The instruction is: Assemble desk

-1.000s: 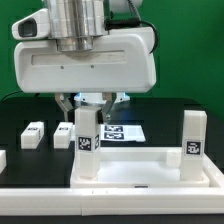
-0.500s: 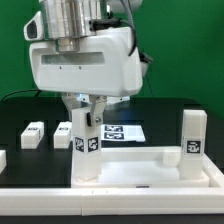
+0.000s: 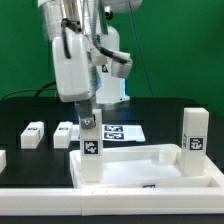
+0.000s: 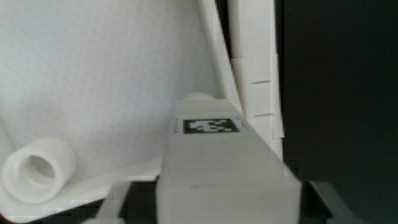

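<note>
In the exterior view the tool (image 3: 88, 120) is seen clamped on a leg (image 3: 90, 146), which is held upright at the 9 o'clock corner of the top (image 3: 150, 166). Whether the leg's foot is seated there cannot be told from this view. A second leg (image 3: 193, 132) is shown standing upright at the 3 o'clock corner. On the black surface (image 3: 160, 115), a loose leg (image 3: 66, 131) is laid flat just beside the held one, towards 10 o'clock. A farther leg (image 3: 33, 133) is laid beyond it, towards 9 o'clock. The marker board (image 3: 122, 131) is seen behind, at about 1 o'clock of the held leg. None of these is shown by the wrist view.

In the wrist view the grip is shown closely: the fingers (image 4: 125, 202) are pressed against opposite faces of the leg. A black-and-white tag (image 4: 212, 126) is seen on the leg's face, and a round socket (image 4: 39, 172) is visible in the top beside it.

The desk is made of white plastic. The top is wide and flat with a raised rim, and the legs are square posts with tags.
</note>
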`<state>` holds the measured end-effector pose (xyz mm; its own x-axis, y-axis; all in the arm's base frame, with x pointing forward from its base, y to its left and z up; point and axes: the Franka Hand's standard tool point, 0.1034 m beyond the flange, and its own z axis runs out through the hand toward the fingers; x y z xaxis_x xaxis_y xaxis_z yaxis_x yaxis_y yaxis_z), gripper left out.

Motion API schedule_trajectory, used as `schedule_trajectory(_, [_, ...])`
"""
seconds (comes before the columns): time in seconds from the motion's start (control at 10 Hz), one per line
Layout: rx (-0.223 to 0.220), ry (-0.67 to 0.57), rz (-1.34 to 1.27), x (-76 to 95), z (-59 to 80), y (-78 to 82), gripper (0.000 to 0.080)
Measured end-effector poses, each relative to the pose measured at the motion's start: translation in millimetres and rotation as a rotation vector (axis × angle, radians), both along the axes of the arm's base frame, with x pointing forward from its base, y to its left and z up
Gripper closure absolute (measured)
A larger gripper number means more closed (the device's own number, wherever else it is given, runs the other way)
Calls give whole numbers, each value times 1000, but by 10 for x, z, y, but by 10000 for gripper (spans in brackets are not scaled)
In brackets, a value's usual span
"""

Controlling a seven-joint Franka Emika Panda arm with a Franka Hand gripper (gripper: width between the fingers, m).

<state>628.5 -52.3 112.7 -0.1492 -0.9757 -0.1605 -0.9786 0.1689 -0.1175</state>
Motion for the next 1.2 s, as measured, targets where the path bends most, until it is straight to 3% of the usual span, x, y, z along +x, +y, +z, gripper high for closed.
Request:
schedule_trajectory(0.2, [-6, -5, 37, -1, -3, 1, 510])
schedule_trajectory(0.4, [2, 17, 316, -37, 23, 55, 192])
schedule_trajectory(0.6, [-9, -3, 575, -43, -27, 96, 163])
schedule_trajectory(0.9, [-31, -36, 765, -42, -27, 83, 151])
schedule_trajectory(1.2, [-139, -34, 1337, -84, -62, 85, 151])
